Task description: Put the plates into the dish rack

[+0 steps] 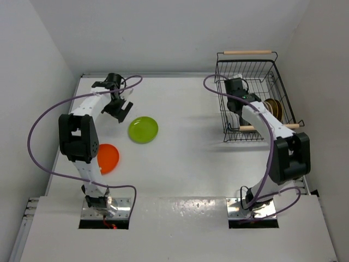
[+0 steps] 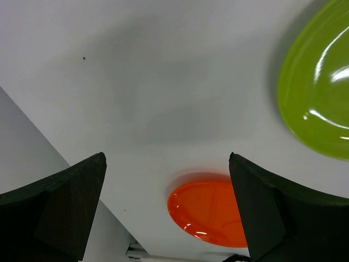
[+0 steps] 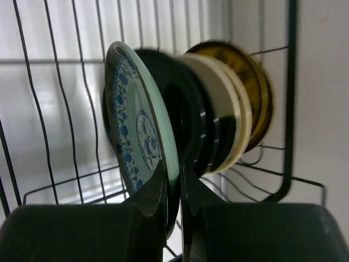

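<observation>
The right gripper [image 3: 173, 183] has its two dark fingers nipped almost together on the lower rim of a blue-grey patterned plate [image 3: 136, 125], which stands on edge inside the dish rack [image 1: 256, 70]. Close behind it stand glossy black plates [image 3: 185, 109], then matte cream plates [image 3: 221, 109], then a mustard patterned plate [image 3: 255, 93] by the rack's end wall; how many stand in that row I can't quite make out. The rack is thin black wire with light wooden rod handles [image 1: 248, 52], at the table's far right.

On the other side, the left gripper [image 2: 166, 158] gapes wide above the table [image 1: 191, 158], nothing between its fingers. A shiny lime green plate [image 1: 143, 130] lies flat just beside it, and a shiny orange plate [image 1: 108, 158] lies nearer the arm bases, partly under the left arm. The table is smooth and white, boxed in by plain white walls [image 1: 163, 33].
</observation>
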